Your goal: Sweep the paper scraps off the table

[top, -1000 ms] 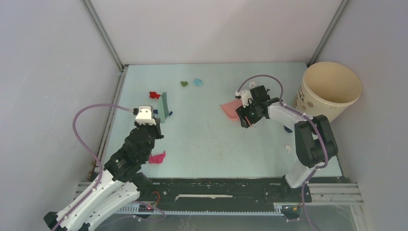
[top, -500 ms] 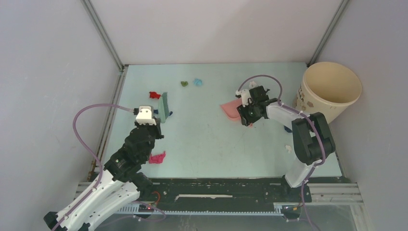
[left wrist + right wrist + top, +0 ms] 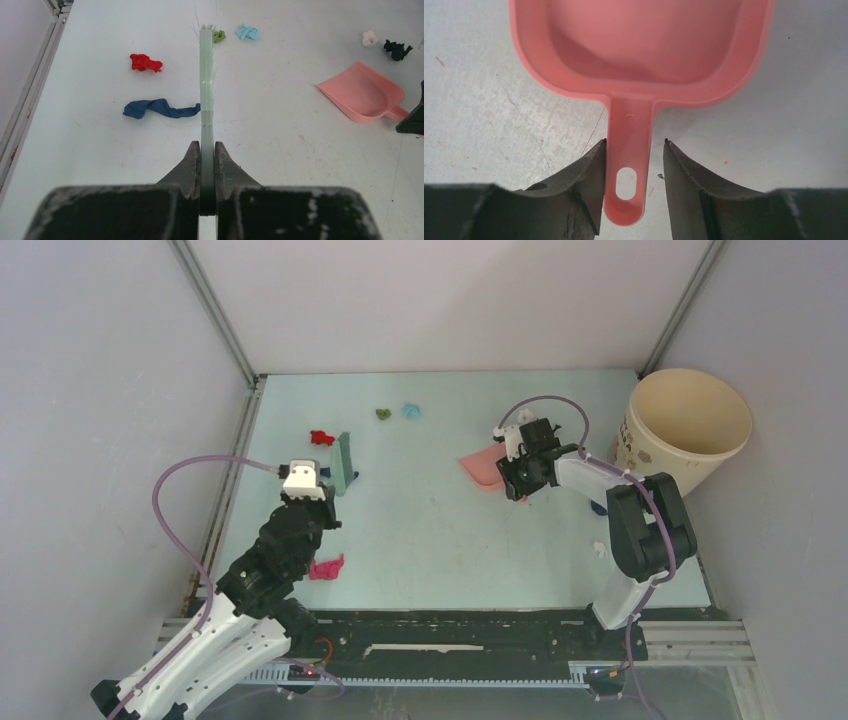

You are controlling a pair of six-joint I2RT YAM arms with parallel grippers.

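the pale mint-green table [image 3: 430,540] fills the floor between grey walls. at its far right corner stands a large cream waste bin [image 3: 690,425], upright. the left gripper [image 3: 207,150] reaches over the left half of the table, its fingers pressed tight on the handle of a teal-green brush [image 3: 206,75], which stands on edge and points away from the arm. the right gripper [image 3: 634,145] sits low over the right half, partly open and straddling the handle of the salmon-pink dustpan [image 3: 639,40]. one finger [image 3: 584,185] lies against the handle's side and the other stands a little apart from it, so the handle is not clamped. the dustpan lies flat, its mouth turned away from the gripper. the paper scraps lie loose on the table. a magenta scrap [image 3: 327,567] is beside the left arm. a dark blue scrap [image 3: 157,108] reaches up to the brush's left side, with a red scrap [image 3: 145,63] beyond it. a green scrap [image 3: 218,35] is just by the brush tip, with a light blue scrap [image 3: 247,32] next to it. a white scrap [image 3: 369,38] and a dark scrap [image 3: 397,50] lie beyond the dustpan, and another small white scrap [image 3: 599,549] is near the right arm's base.
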